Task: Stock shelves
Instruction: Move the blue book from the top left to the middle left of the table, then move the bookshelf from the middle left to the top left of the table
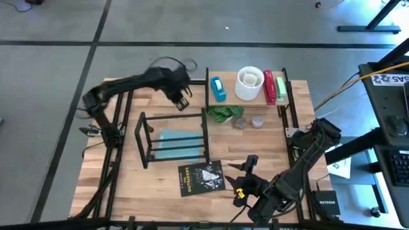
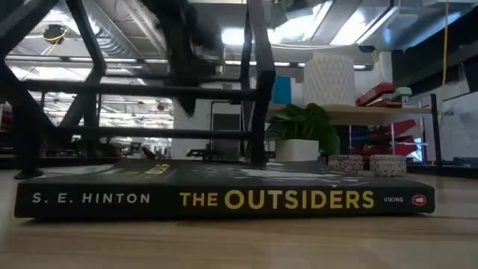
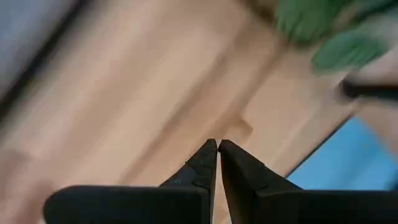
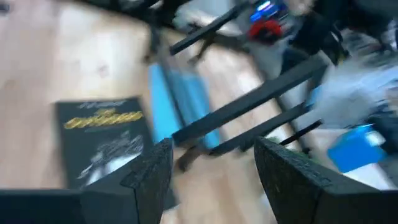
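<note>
Judging from here, stocking is half done: the light-wood shelf board (image 1: 250,102) at the desk's far edge is loaded, the black paperback book (image 1: 201,177) waits by the black wire rack (image 1: 174,137), left jaws pinched empty, right jaws wide.

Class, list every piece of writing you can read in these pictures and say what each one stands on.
"S. E. HINTON", on the book's spine, low view.
"THE OUTSIDERS", on the same spine, in yellow.
"VIKING", small, at the spine's end.
"OUTSIDERS", on the book's cover, high view; the rest is too small to read.
"NETGEAR", on a black box on the table.
The white label at the high view's right edge is too blurred.
</note>
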You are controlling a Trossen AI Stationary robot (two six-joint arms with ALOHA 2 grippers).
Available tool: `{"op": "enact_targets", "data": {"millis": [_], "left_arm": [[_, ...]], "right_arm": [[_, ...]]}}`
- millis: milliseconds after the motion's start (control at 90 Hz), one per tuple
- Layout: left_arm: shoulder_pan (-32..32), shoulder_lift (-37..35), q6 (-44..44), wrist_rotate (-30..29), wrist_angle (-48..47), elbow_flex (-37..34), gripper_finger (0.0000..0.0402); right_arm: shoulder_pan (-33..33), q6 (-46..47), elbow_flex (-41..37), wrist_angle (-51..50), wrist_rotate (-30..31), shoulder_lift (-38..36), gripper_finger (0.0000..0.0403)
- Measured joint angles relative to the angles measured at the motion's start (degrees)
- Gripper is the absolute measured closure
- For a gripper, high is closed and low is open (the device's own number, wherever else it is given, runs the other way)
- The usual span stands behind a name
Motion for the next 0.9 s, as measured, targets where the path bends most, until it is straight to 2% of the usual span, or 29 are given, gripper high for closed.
{"op": "enact_targets", "data": {"millis": [89,222,311,400,500,600,767,900], "left_arm": [[-1.2,-7.9,-0.5,-4.0,-0.4,0.7,0.0396],[-4.1,-18.1,-3.2,-6.3,-2.2,0.7,0.0396],[-7.8,-23.7,-6.7,-9.0,-7.2,0.7,0.0396],[-13.7,-27.5,-12.4,-14.8,-13.9,0.7,0.0398],[-22.9,-30.3,-21.6,-21.6,-20.3,-0.2,0.04],[-32.2,-31.7,-32.1,-27.0,-24.1,-1.9,0.04],[-45.4,-31.4,-45.2,-31.5,-25.1,-6.1,0.04],[-52.2,-29.4,-52.2,-32.8,-25.5,-8.5,0.04]], "right_arm": [[-0.9,2.7,-3.1,1.3,3.2,0.1,0.0194],[-3.2,5.3,-6.4,5.1,2.8,0.1,0.0194],[-5.1,3.2,-8.5,11.4,1.4,0.1,0.0194],[-7.2,0.1,-9.4,15.8,0.2,0.2,0.0194],[-10.5,-1.9,-9.5,19.4,-1.6,0.1,0.0187],[-14.0,-6.6,-9.5,23.9,-5.3,0.1,0.0162],[-19.8,-9.1,-9.5,29.8,-9.2,0.1,0.011],[-23.6,-7.5,-9.5,30.1,-9.3,0.1,0.0101]]}}
